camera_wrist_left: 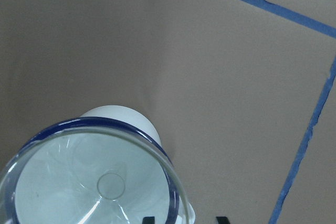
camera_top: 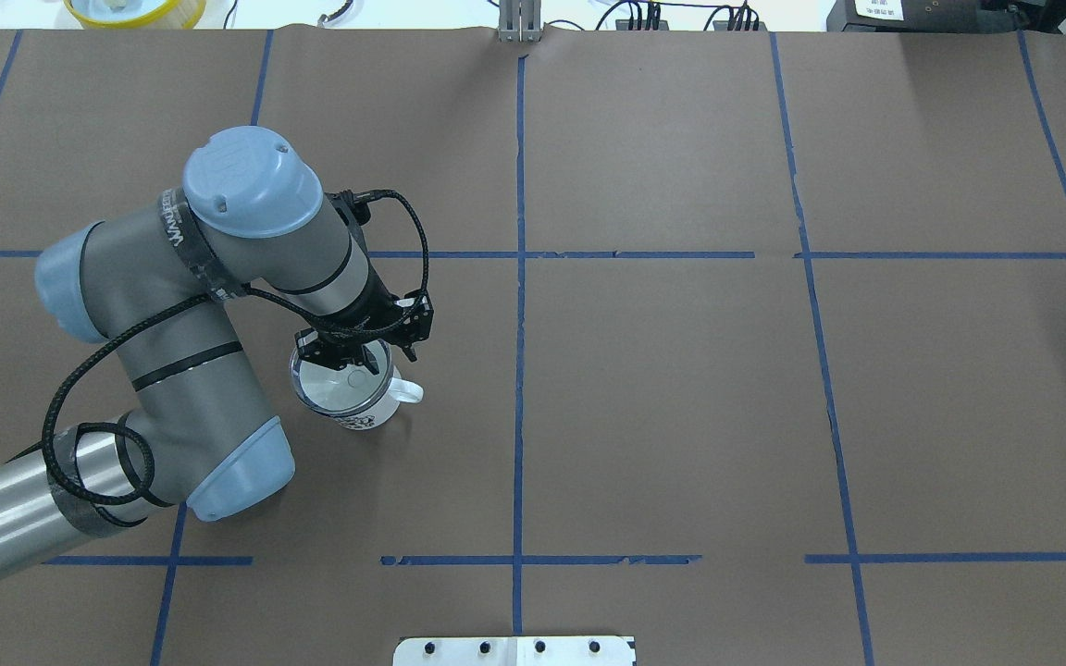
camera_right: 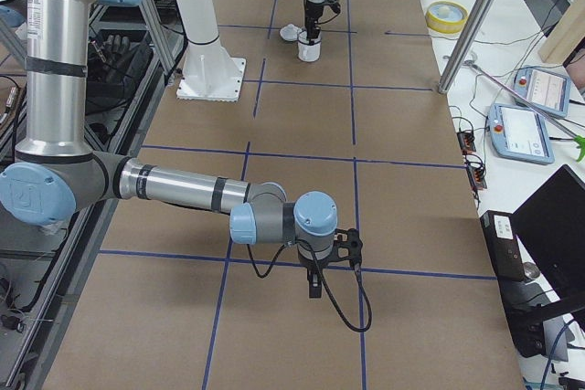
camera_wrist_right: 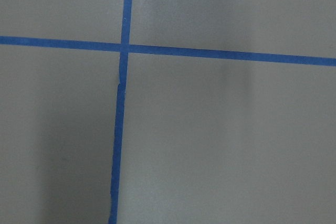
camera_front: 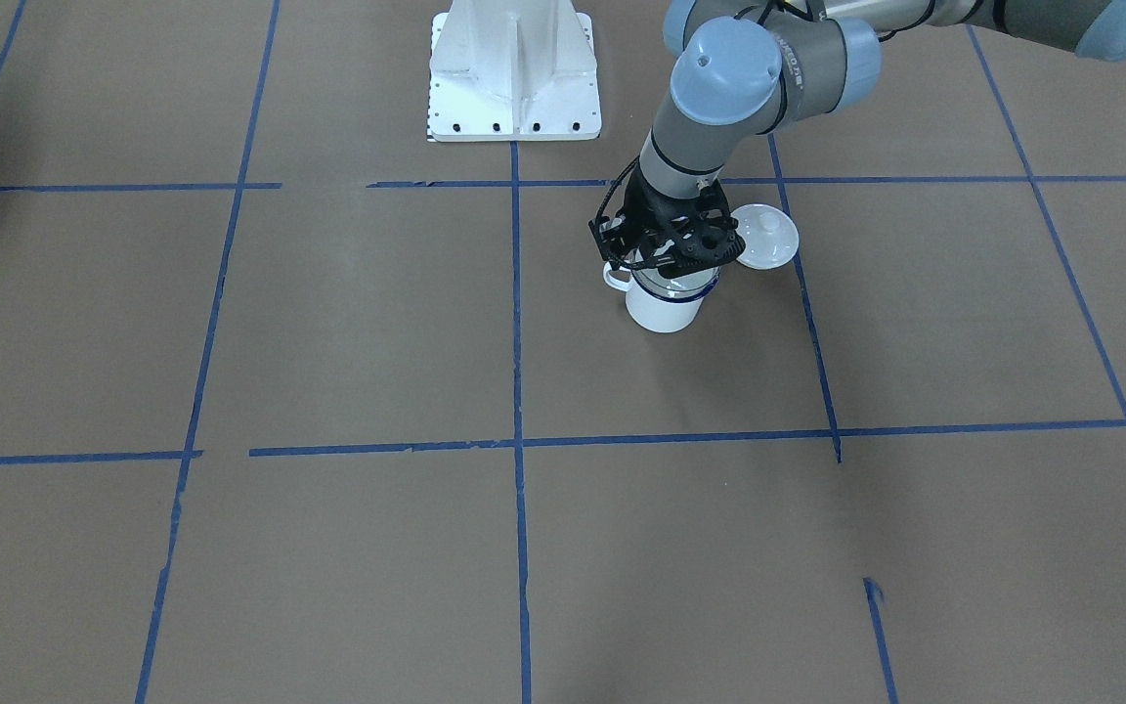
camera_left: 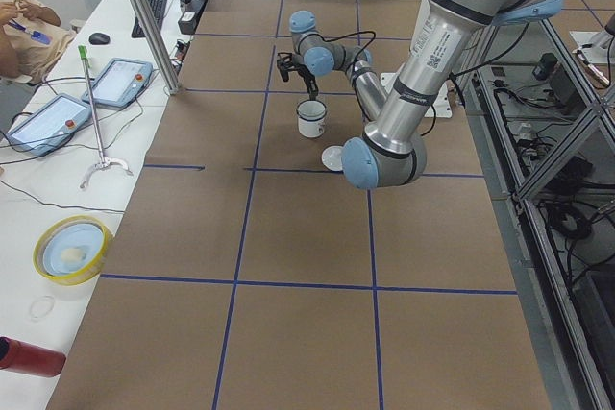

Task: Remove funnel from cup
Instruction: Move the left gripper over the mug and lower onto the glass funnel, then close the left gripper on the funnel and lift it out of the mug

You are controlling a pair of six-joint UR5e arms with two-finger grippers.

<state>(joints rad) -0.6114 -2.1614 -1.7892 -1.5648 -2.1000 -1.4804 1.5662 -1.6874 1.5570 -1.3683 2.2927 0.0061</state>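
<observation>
The white cup with a dark blue rim stands upright on the brown table, its handle pointing toward the table's middle. The clear funnel sits in its mouth. My left gripper hangs just above the cup's far rim. In the left wrist view the funnel fills the cup, and my gripper is open, with the funnel's rim between the two dark fingertips. My right gripper shows only in the exterior right view, far from the cup; it is open.
A white round knobbed lid lies on the table right beside the cup, on the side away from the handle. The robot's white base stands at the table's near edge. Blue tape lines cross the table.
</observation>
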